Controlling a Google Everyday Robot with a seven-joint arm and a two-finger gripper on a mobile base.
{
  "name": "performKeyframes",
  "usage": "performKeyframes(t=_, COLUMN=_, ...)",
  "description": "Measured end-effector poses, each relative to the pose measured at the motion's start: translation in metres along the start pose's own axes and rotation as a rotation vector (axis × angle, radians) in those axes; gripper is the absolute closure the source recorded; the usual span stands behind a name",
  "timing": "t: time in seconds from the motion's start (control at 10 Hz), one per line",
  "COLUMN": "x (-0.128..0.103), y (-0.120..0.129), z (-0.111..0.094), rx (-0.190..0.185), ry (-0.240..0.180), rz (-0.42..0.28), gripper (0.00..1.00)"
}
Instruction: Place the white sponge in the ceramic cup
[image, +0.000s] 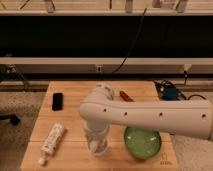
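The ceramic cup (98, 146) is a small pale round cup near the front edge of the wooden table (75, 120), left of the green bowl. My gripper (97, 136) hangs straight down from the big white arm (150, 117) and is above the cup's mouth. The wrist covers only the back part of the cup. I cannot tell whether the white sponge is in the gripper or inside the cup.
A wide green bowl (142, 142) sits right of the cup. A white printed tube with a cap (51, 140) lies at the front left. A black phone (57, 101) lies at the back left. A red object (125, 96) and a blue device (170, 92) are at the back right.
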Motion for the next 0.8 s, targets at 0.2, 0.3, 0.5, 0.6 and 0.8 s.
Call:
performKeyframes(t=0.2, x=0.003, y=0.006, z=0.002, rx=-0.007, ry=0.002, rz=0.022, gripper=0.2)
performKeyframes(t=0.3, x=0.005, y=0.007, z=0.004, rx=-0.008, ry=-0.001, rz=0.028, gripper=0.2)
performKeyframes(t=0.5, x=0.004, y=0.008, z=0.002, rx=-0.005, ry=-0.001, rz=0.024, gripper=0.35)
performKeyframes(t=0.6, x=0.003, y=0.007, z=0.001, rx=-0.003, ry=-0.001, rz=0.019, gripper=0.4)
performKeyframes(t=0.8, x=0.006, y=0.012, z=0.012, rx=0.002, ry=-0.001, rz=0.017, gripper=0.34)
